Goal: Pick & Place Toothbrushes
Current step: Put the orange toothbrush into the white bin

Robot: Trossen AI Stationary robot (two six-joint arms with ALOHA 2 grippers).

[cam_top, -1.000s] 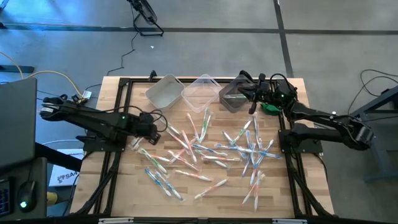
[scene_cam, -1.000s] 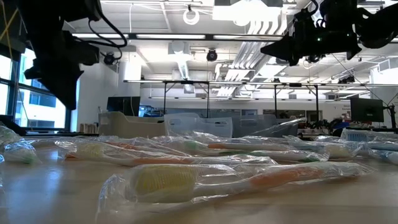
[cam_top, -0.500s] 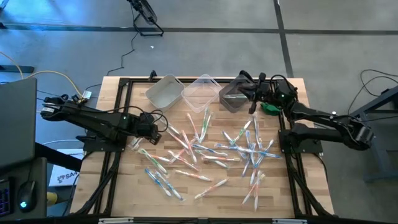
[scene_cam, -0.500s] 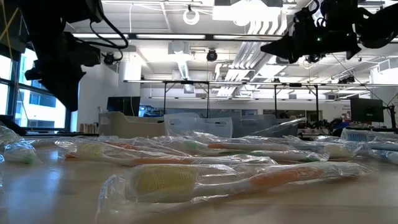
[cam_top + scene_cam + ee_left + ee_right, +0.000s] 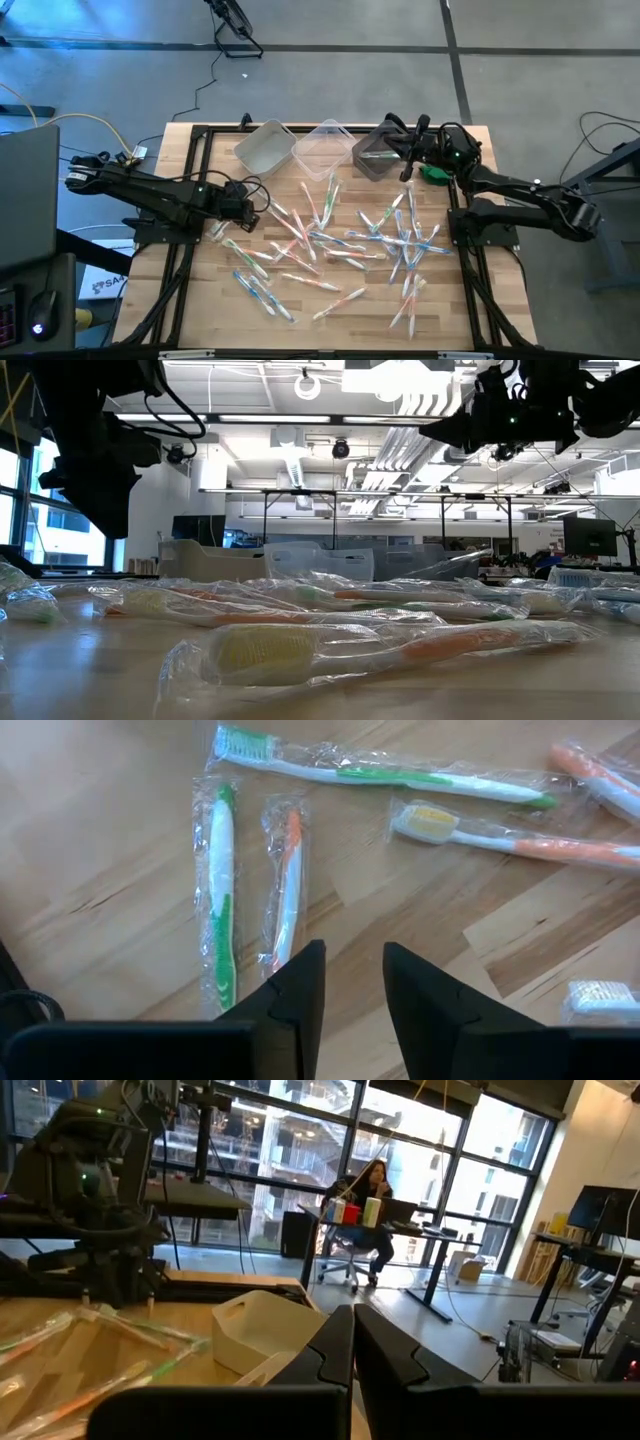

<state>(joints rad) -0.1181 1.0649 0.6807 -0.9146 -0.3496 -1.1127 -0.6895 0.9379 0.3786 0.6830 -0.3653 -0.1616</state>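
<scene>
Several wrapped toothbrushes [image 5: 340,240] lie scattered flat on the wooden table [image 5: 200,300], white with orange, green or blue handles. My left gripper [image 5: 246,216] hangs over the pile's left edge, pointing steeply down. In its wrist view it [image 5: 353,958] stands open above bare wood, just short of a green-handled toothbrush [image 5: 221,895] and an orange one [image 5: 288,890]. My right gripper [image 5: 390,138] is held level above the dark bin [image 5: 374,160] at the far side; it [image 5: 353,1320] is shut with nothing in it.
A pale bin [image 5: 262,148], a clear bin [image 5: 325,148] and the dark bin stand in a row along the far edge. A small green object [image 5: 435,172] lies by the right arm. Black frame rails [image 5: 190,200] run along the table's sides. A person [image 5: 370,1190] sits in the room beyond.
My right gripper has rolled a little and tipped slightly upward while staying above the dark bin. The toothbrushes on the table lie as before.
</scene>
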